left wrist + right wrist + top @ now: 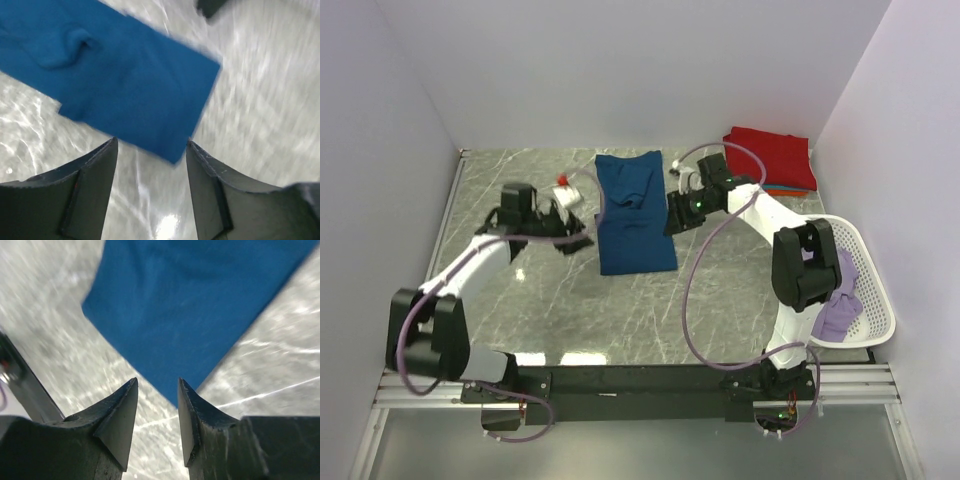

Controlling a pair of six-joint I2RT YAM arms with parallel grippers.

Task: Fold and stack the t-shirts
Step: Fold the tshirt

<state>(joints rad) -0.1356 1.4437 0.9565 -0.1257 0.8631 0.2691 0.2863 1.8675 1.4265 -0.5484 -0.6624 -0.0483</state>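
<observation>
A blue t-shirt (634,212) lies folded lengthwise into a long strip in the middle of the marble table (540,310). My left gripper (582,232) hovers open just left of its near half; in the left wrist view the shirt's near corner (172,150) lies just beyond the open fingers (95,180). My right gripper (672,215) hangs open at the shirt's right edge. A corner of the blue shirt (200,315) points toward the gap between its fingers (120,415). A folded red t-shirt (775,157) rests at the back right on an orange one.
A white basket (865,290) at the right edge holds a lilac garment (838,310). White walls close in the table on the left, back and right. A small red and white object (563,182) is part of the camera mount on my left gripper.
</observation>
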